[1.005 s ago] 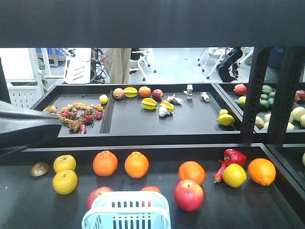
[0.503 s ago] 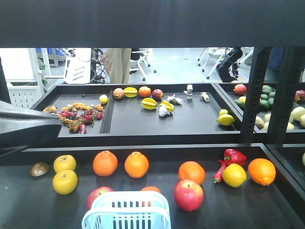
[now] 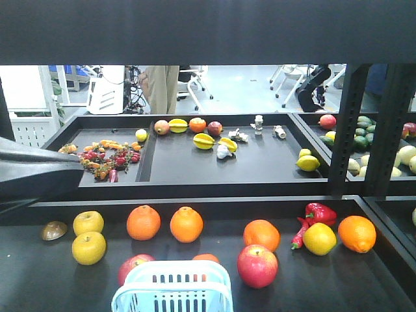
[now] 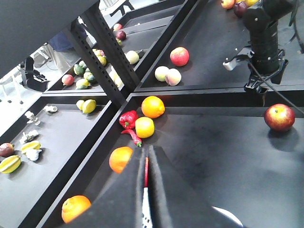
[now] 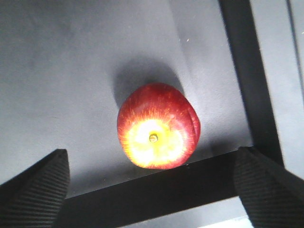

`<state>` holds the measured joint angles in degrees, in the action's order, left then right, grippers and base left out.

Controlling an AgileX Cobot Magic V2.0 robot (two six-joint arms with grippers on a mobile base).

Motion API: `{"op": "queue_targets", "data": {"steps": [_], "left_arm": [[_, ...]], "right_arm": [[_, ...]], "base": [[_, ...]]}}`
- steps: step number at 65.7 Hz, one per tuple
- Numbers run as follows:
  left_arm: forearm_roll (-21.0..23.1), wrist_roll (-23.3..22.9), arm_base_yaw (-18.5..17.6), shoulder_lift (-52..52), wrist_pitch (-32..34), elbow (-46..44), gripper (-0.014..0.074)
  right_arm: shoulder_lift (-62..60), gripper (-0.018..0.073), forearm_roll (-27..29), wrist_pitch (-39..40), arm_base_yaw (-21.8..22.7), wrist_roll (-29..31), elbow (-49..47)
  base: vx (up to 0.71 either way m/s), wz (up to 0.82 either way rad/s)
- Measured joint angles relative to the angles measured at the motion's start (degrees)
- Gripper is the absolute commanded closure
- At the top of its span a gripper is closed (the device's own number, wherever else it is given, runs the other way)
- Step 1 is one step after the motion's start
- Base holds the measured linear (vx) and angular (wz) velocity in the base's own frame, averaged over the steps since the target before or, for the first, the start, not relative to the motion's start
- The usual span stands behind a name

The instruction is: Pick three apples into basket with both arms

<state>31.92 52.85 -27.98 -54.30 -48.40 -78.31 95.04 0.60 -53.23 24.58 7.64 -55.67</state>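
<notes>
Your right gripper [image 5: 152, 190] hangs above a red apple [image 5: 158, 126], jaws spread wide so the fruit sits between the two pads [image 5: 35, 183], ready for a straight descent. The apple rests on the dark table [image 5: 57, 71] beside a black rail [image 5: 244, 71]. Your left gripper [image 4: 146, 199] has its fingers pressed together, holding nothing. The pale blue basket [image 3: 172, 289] waits at the table's near edge, between both arms.

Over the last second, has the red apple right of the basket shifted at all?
No. The red apple sits in the same spot beside the basket, just below the orange, in all three front views.
</notes>
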Motion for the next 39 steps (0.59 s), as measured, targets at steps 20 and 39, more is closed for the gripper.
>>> {"op": "queue_targets", "data": {"steps": [20, 39], "left_arm": [[0.0, 0.0, 0.0, 0.0, 0.0, 0.0, 0.0603], [0.0, 0.0, 0.0, 0.0, 0.0, 0.0, 0.0603]], "right_arm": [[5.1, -0.0092, 0.0, 2.4, 0.0, -0.2, 0.0], [9.8, -0.0088, 0.0, 4.2, 0.0, -0.2, 0.0]], "base": [[0.00, 0.00], [0.00, 0.00]]}}
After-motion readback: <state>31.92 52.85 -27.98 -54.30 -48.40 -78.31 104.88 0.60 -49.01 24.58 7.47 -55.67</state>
